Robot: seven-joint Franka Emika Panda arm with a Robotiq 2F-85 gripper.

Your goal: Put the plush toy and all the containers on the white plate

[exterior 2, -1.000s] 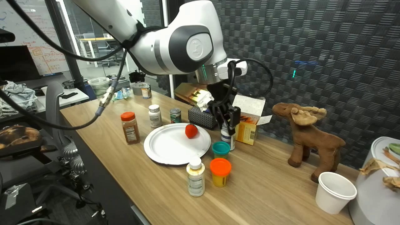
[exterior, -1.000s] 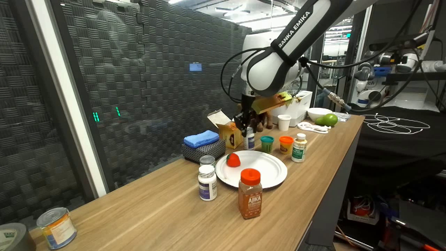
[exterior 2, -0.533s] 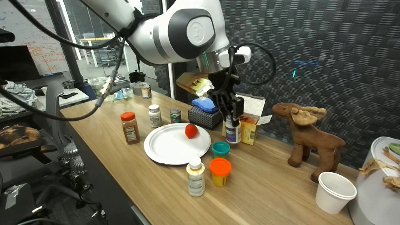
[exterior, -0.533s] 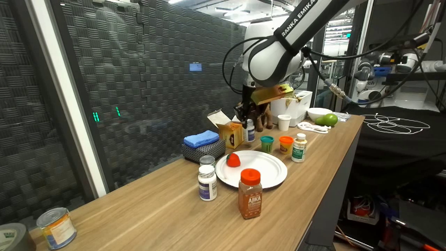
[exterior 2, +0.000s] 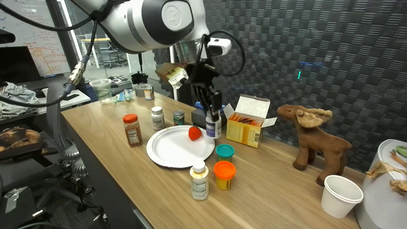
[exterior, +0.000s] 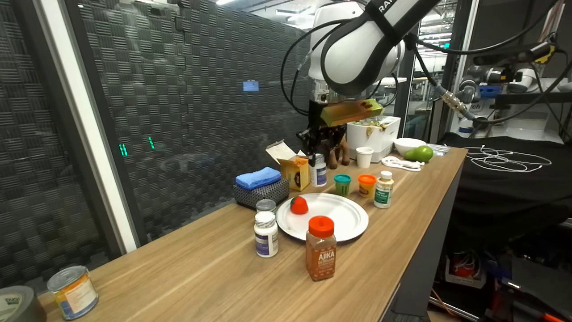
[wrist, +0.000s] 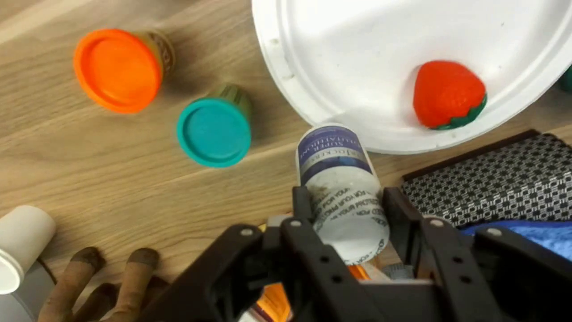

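Note:
My gripper (wrist: 344, 197) is shut on a white pill bottle (exterior 2: 213, 128) with a purple label, gripping it by the cap end. The bottle hangs above the table by the rim of the white plate (exterior 2: 170, 152). On the plate lies only a red strawberry. Teal-lidded (exterior 2: 224, 152) and orange-lidded (exterior 2: 224, 175) tubs stand close together near a white-capped bottle (exterior 2: 199, 184). Across the plate are a red-lidded brown jar (exterior: 321, 250), another white bottle (exterior: 266, 237) and a small can (exterior 2: 178, 117). The plush toy (exterior 2: 318, 140), a brown moose, stands apart, partly hidden in an exterior view.
A yellow box (exterior 2: 244, 130) with raised flaps and a patterned black box (exterior: 261, 192) topped by a blue cloth (exterior: 258, 177) stand along the wall side. White cups (exterior 2: 341, 197) sit beside the moose. A can (exterior: 73, 293) and a tape roll (exterior: 20, 304) are at the far end.
The held bottle has come up off the table and moved away from the yellow box toward the plate's rim. The other objects have stayed where they were.

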